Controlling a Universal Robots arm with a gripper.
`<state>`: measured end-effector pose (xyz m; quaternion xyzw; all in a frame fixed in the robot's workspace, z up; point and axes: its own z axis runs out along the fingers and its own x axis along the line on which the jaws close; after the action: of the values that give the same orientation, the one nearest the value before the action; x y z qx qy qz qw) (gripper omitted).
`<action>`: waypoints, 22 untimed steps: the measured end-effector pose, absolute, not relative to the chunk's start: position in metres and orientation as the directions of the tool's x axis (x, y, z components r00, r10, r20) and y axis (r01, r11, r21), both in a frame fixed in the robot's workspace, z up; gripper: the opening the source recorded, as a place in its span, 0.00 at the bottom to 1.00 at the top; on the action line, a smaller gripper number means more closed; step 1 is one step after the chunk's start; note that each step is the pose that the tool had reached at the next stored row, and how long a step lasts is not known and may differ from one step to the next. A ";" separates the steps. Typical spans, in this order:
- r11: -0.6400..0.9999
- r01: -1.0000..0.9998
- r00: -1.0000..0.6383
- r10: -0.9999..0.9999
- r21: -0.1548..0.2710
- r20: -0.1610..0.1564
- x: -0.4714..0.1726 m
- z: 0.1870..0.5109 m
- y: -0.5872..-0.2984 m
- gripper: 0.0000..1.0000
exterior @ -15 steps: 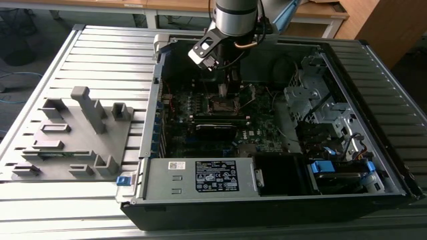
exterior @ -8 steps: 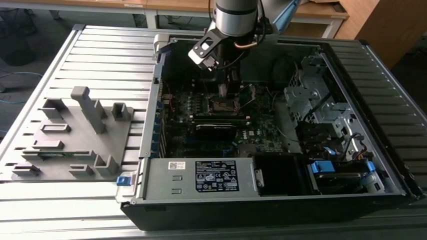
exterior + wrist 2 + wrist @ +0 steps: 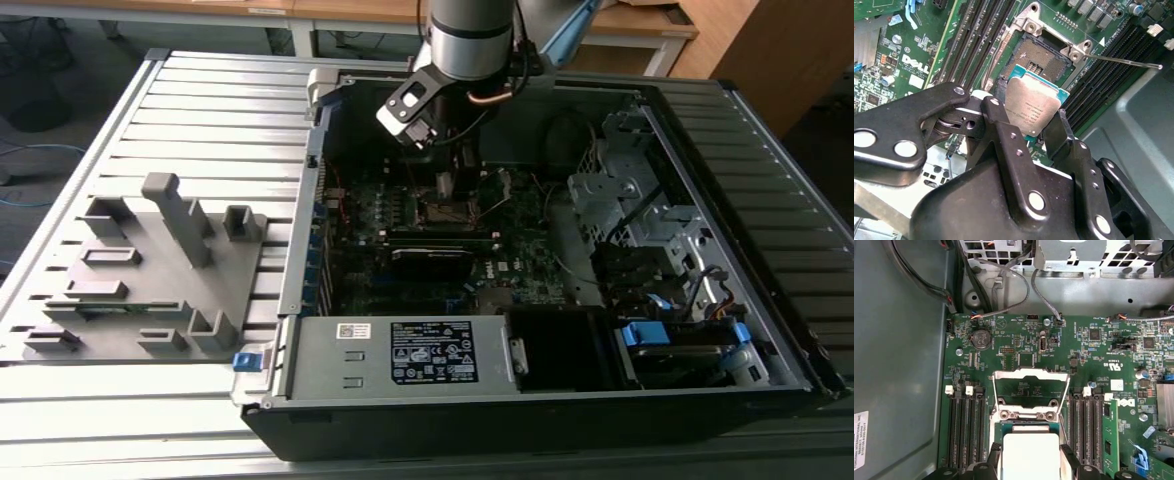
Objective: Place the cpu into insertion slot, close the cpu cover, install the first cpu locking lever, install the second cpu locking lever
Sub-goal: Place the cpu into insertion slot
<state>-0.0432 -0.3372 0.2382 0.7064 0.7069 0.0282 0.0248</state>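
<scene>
Fingers of the hand are clamped on the cpu, pinching two opposite edges with its silvery face turned up. In the second wrist view the chip hangs tilted just over one edge of the slot, whose dark centre lies bare; whether the two touch cannot be told. A thin lever juts sideways from the slot's corner. In the first wrist view the cpu shows pale between the fingertips, and just past it the cover stands flipped open, the green board visible through its window. Long black memory slots flank the slot on both sides. In the exterior view the arm reaches down into the open case, the hand right above the slot. The case lies on a slatted bench, with a grey fixture well apart at the exterior view's left.
</scene>
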 end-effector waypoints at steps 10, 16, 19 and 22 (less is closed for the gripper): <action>0.001 0.997 -0.001 1.000 0.075 0.004 -0.043 0.233 -0.337 0.54; 0.001 0.997 -0.001 1.000 0.075 0.004 -0.043 0.228 -0.337 0.54; 0.001 0.997 -0.001 1.000 0.075 0.004 -0.043 0.226 -0.337 0.54; 0.000 0.997 -0.001 1.000 0.075 0.004 -0.044 0.224 -0.337 0.54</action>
<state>-0.0439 -0.3372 0.2237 0.7064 0.7068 0.0280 0.0250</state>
